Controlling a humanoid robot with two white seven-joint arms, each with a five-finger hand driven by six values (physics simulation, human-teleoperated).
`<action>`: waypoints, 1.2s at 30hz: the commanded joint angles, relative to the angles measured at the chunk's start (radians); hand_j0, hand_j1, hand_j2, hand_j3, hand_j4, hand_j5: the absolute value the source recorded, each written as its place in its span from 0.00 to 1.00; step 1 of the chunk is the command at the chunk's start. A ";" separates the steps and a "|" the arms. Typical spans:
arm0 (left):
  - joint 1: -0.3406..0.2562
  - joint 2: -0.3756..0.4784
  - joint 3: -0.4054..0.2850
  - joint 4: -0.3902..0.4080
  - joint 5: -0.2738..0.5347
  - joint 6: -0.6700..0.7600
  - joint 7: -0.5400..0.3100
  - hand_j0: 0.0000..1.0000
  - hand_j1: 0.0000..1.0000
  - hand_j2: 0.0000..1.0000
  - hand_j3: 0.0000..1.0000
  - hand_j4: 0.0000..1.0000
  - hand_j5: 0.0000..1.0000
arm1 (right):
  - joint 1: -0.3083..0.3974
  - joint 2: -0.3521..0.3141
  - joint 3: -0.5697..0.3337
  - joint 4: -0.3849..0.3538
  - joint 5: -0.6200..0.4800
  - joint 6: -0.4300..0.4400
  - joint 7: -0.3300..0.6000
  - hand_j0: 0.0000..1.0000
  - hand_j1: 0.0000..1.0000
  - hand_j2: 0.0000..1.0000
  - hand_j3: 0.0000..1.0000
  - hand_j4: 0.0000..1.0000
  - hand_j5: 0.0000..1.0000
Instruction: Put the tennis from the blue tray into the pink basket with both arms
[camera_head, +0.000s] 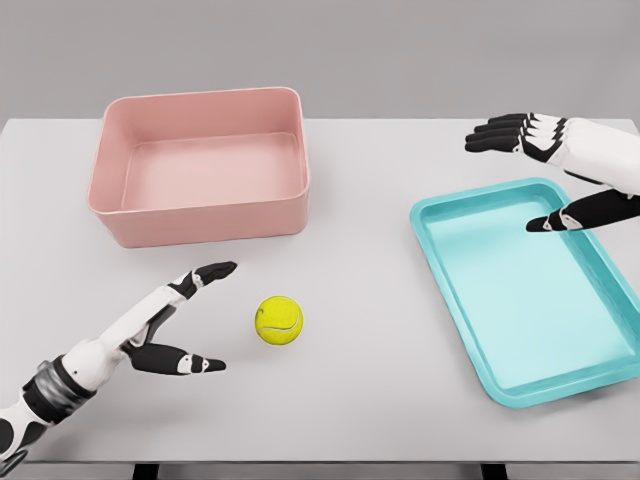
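The left hand (175, 320) reaches in from the lower left, low over the counter (370, 390), its fingers spread apart and holding nothing. One dark fingertip points up toward the middle of the counter, and the thumb stretches out toward the right. Just to its right, a little apart from the fingertips, the yellow tennis ball (279, 320) sits on the bare counter, outside both containers. Farther right lies the blue tray (440, 262), its long side running at a slant toward the near right edge. The right hand (560, 170) hangs over the tray's far right corner, fingers extended and parted, thumb lower over the tray floor, gripping nothing. At the far left stands the pink basket (200, 215), well apart from the ball and the tray.
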 joint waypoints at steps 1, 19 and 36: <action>0.000 -0.001 0.000 -0.004 0.017 0.000 0.000 0.99 0.99 0.99 0.99 0.99 0.99 | -0.002 0.000 0.001 0.001 -0.008 0.003 -0.001 1.00 1.00 1.00 1.00 1.00 1.00; -0.028 -0.004 -0.010 -0.042 0.036 0.286 -0.009 0.99 0.99 0.99 0.99 0.99 0.99 | 0.011 0.000 0.004 -0.001 -0.011 0.003 -0.001 1.00 1.00 1.00 1.00 1.00 1.00; -0.078 -0.091 -0.052 -0.039 -0.070 0.275 -0.008 0.99 0.99 0.99 0.99 0.99 0.99 | 0.009 0.000 0.004 -0.001 -0.014 0.003 -0.001 1.00 1.00 1.00 1.00 1.00 1.00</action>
